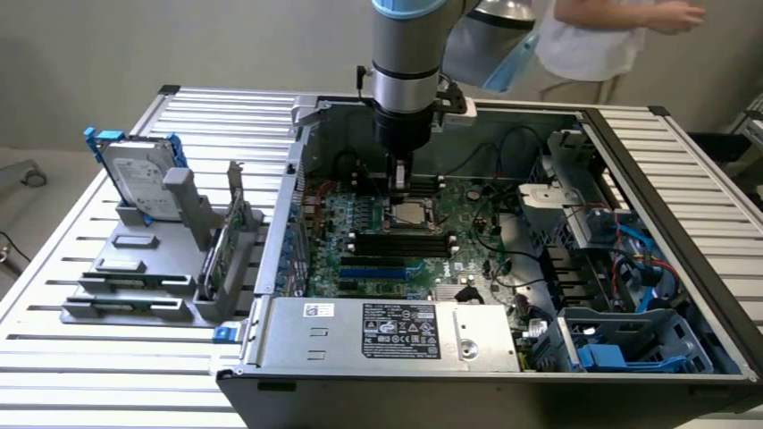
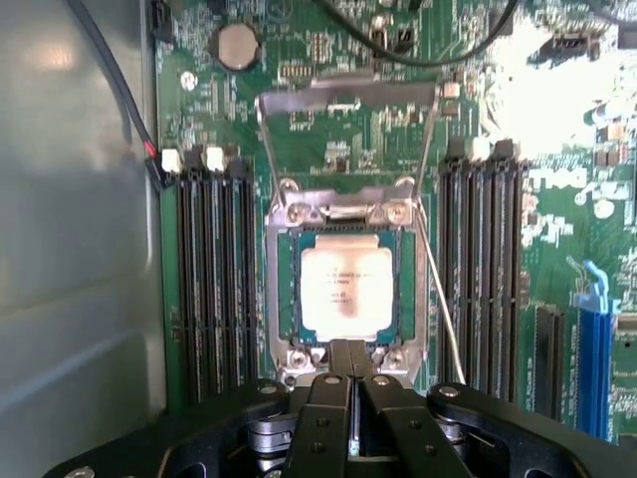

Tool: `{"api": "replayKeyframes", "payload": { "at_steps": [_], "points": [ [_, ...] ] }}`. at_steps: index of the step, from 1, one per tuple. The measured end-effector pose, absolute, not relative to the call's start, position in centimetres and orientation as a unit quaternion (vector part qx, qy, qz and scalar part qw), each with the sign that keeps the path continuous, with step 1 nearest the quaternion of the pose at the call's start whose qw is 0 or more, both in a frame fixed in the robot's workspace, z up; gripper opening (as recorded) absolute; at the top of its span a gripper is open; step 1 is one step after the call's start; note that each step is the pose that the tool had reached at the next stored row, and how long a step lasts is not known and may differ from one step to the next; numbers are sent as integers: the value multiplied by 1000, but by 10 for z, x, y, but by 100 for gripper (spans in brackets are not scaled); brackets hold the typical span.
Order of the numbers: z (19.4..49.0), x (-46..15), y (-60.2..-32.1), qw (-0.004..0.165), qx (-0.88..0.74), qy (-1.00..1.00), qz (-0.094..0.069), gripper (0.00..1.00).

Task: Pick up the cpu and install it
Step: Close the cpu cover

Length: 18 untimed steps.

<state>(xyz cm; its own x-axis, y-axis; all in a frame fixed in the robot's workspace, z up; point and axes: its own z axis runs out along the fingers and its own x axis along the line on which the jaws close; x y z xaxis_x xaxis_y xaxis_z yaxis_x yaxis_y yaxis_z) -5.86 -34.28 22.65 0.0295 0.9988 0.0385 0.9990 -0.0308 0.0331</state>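
Black end effector (image 2: 348,349) fully closed, empty, hovering at edge of dark metal-framed socket (image 2: 274,299). Small flat silver-topped square cpu (image 2: 346,292) seated inside socket. Judged light, rigid, fragile underside; hold by edges only.

On view: 1 cpu (image 2: 346,291), 1 gripper (image 2: 348,351), 1 HDD (image 1: 138,174), 1 open PC case (image 1: 357,407), 1 PSU (image 1: 402,331), 1 coin cell (image 2: 238,45), 1 person (image 1: 596,31).
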Motion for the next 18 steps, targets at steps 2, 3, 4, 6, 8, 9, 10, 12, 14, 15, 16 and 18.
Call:
{"api": "replayKeyframes", "payload": {
  "at_steps": [2, 3, 4, 6, 8, 9, 10, 12, 14, 15, 16, 18],
  "points": [
    [229, -53, -344, 3, -717, -696, -27, 11],
    [231, -49, -345, 4, -717, -696, -27, 11],
    [232, -46, -346, 4, -717, -696, -28, 11],
    [235, -40, -347, 6, -717, -696, -29, 11],
    [238, -33, -349, 7, -717, -696, -31, 11],
    [239, -29, -349, 8, -717, -696, -31, 11],
    [241, -25, -350, 8, -717, -696, -32, 11],
    [246, -19, -352, 9, -717, -696, -33, 11],
    [250, -13, -353, 10, -717, -696, -33, 11],
    [251, -9, -354, 10, -717, -696, -34, 11],
    [253, -5, -355, 11, -717, -696, -34, 11],
    [257, 3, -357, 11, -717, -696, -35, 11]
  ]
}}
